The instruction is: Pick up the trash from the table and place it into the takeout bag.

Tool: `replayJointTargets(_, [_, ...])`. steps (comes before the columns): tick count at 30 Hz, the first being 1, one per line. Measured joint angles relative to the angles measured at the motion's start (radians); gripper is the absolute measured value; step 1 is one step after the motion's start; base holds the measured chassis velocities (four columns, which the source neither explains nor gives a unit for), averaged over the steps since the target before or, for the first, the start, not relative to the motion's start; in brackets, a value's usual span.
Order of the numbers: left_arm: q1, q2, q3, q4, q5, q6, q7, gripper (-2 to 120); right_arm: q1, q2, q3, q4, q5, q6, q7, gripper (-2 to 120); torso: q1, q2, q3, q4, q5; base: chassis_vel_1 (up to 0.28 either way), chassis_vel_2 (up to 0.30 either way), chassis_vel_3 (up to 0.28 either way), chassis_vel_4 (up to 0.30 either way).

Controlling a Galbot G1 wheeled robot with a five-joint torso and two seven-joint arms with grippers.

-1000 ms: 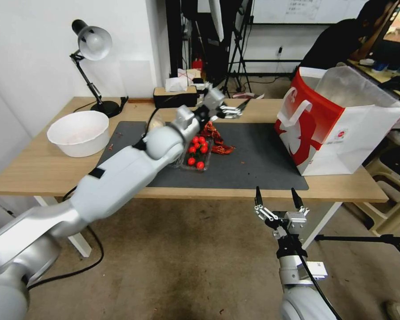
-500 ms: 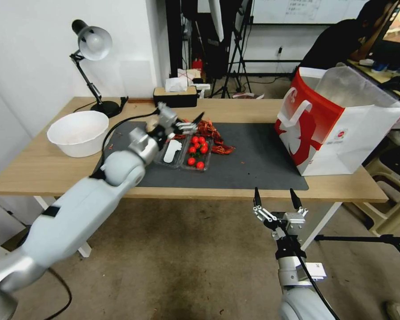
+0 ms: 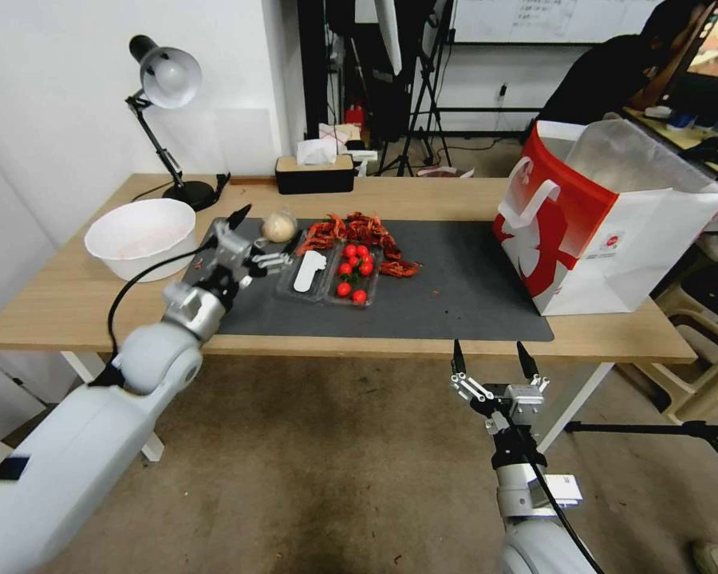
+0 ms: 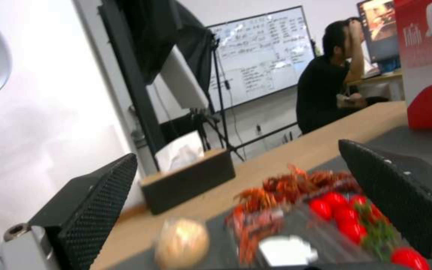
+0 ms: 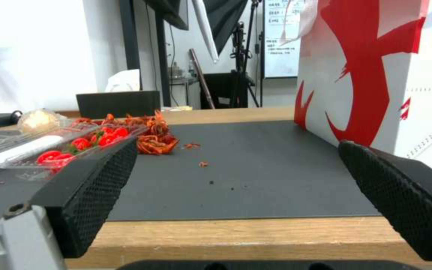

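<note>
The trash I see is a small clear bag with a beige lump (image 3: 278, 226) (image 4: 182, 242) (image 5: 38, 120), a heap of red shells (image 3: 357, 231) (image 5: 151, 137) and a clear plastic tray (image 3: 331, 275) (image 5: 31, 148) with red tomatoes. All lie on the dark mat (image 3: 439, 291) of the table (image 3: 72, 303). My left gripper (image 3: 265, 229) (image 4: 238, 153) hangs open and empty just left of the beige lump. The red and white takeout bag (image 3: 606, 215) (image 5: 376, 75) stands upright at the mat's right end. Below the table's front edge, my right gripper (image 3: 491, 359) (image 5: 236, 148) is open and empty.
A white bowl (image 3: 141, 237) sits at the table's left, with a desk lamp (image 3: 163, 88) behind it. A dark tissue box (image 3: 314, 174) (image 4: 188, 180) stands at the far edge. The mat between the shells and the takeout bag is bare but for a few crumbs.
My left arm has drawn back from the far middle of the table toward the left and lowered, its open gripper now beside the beige lump. The right arm has barely moved.
</note>
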Motion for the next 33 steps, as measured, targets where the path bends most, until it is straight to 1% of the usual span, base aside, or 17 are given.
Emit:
replayJointTargets(1, [0.025,-0.003,-0.018,-0.007,0.003,-0.004,-0.001,100,-0.001,0.0,0.0,0.0,0.0,0.001,0.0,100,0.0,0.0,0.0,-0.0003,0.0004,0.0,0.0,0.0,0.0])
replayJointTargets(3, [0.098,-0.01,-0.067,-0.027,0.011,-0.012,-0.002,100,-0.004,0.0,0.0,0.0,-0.002,0.002,0.001,100,0.0,0.0,0.0,-0.0001,0.0001,0.0,0.0,0.0,0.0])
replayJointTargets(4, [0.098,-0.01,-0.067,-0.027,0.011,-0.012,-0.002,100,-0.004,0.0,0.0,0.0,-0.002,0.002,0.001,100,0.0,0.0,0.0,-0.0001,0.0001,0.0,0.0,0.0,0.0])
replayJointTargets(6, [0.151,-0.016,-0.114,-0.044,0.013,-0.019,-0.006,100,-0.007,0.001,0.0,0.0,-0.002,0.004,0.001,100,0.0,0.0,0.0,-0.0002,0.0003,0.0,0.0,0.0,0.0])
replayJointTargets(7, [0.164,-0.017,-0.124,-0.048,0.014,-0.02,-0.009,100,-0.007,0.001,-0.001,0.0,-0.002,0.004,0.001,100,0.0,0.0,0.0,-0.0002,0.0002,0.0,0.0,0.0,0.0])
replayJointTargets(8, [0.198,-0.022,-0.151,-0.06,0.017,-0.021,-0.024,100,-0.008,0.002,-0.001,-0.001,-0.002,0.006,0.002,100,0.0,0.0,0.0,-0.0003,0.0003,0.0,0.0,0.0,0.0])
replayJointTargets(10, [0.215,-0.026,-0.165,-0.065,0.02,-0.021,-0.033,100,-0.009,0.003,-0.001,-0.001,-0.002,0.007,0.002,100,0.0,0.0,0.0,-0.0003,0.0003,0.0,0.0,0.0,0.0])
replayJointTargets(11, [0.25,-0.036,-0.193,-0.072,0.023,-0.021,-0.045,100,-0.01,0.003,-0.001,-0.003,-0.002,0.009,0.002,100,0.0,0.0,0.0,-0.0002,0.0003,0.0,0.0,0.0,0.0])
replayJointTargets(13, [0.269,-0.042,-0.207,-0.076,0.024,-0.022,-0.05,100,-0.01,0.003,-0.001,-0.003,-0.002,0.011,0.002,100,0.0,0.0,0.0,-0.0002,0.0004,0.0,0.0,0.0,0.0])
replayJointTargets(15, [0.328,-0.07,-0.252,-0.085,0.029,-0.04,-0.061,100,-0.012,0.004,0.0,-0.004,-0.003,0.015,0.005,100,0.0,0.0,0.0,-0.0003,0.0003,0.0,0.0,0.0,0.0])
replayJointTargets(19, [0.362,-0.093,-0.274,-0.088,0.039,-0.05,-0.068,100,-0.015,0.005,0.001,-0.004,-0.003,0.017,0.008,100,0.0,0.0,0.0,-0.0001,0.0002,0.0,0.0,0.0,0.0])
replayJointTargets(22, [0.416,-0.127,-0.295,-0.094,0.058,-0.066,-0.085,100,-0.02,0.006,0.004,-0.005,-0.003,0.019,0.014,100,0.0,0.0,0.0,-0.0003,0.0002,0.0,0.0,0.0,0.0])
replayJointTargets(26, [0.443,-0.145,-0.306,-0.096,0.07,-0.072,-0.098,100,-0.021,0.006,0.007,-0.006,-0.003,0.019,0.017,100,0.0,0.0,0.0,-0.0003,0.0004,0.0,0.0,0.0,0.0])
replayJointTargets(30, [0.505,-0.184,-0.335,-0.105,0.08,-0.075,-0.12,100,-0.021,0.008,0.008,-0.011,-0.002,0.02,0.021,100,0.0,0.0,0.0,-0.0002,0.0004,0.0,0.0,0.0,0.0])
replayJointTargets(33, [0.538,-0.197,-0.343,-0.105,0.084,-0.083,-0.131,100,-0.02,0.009,0.008,-0.015,-0.001,0.02,0.022,100,0.0,0.0,0.0,-0.0001,0.0003,0.0,0.0,0.0,0.0])
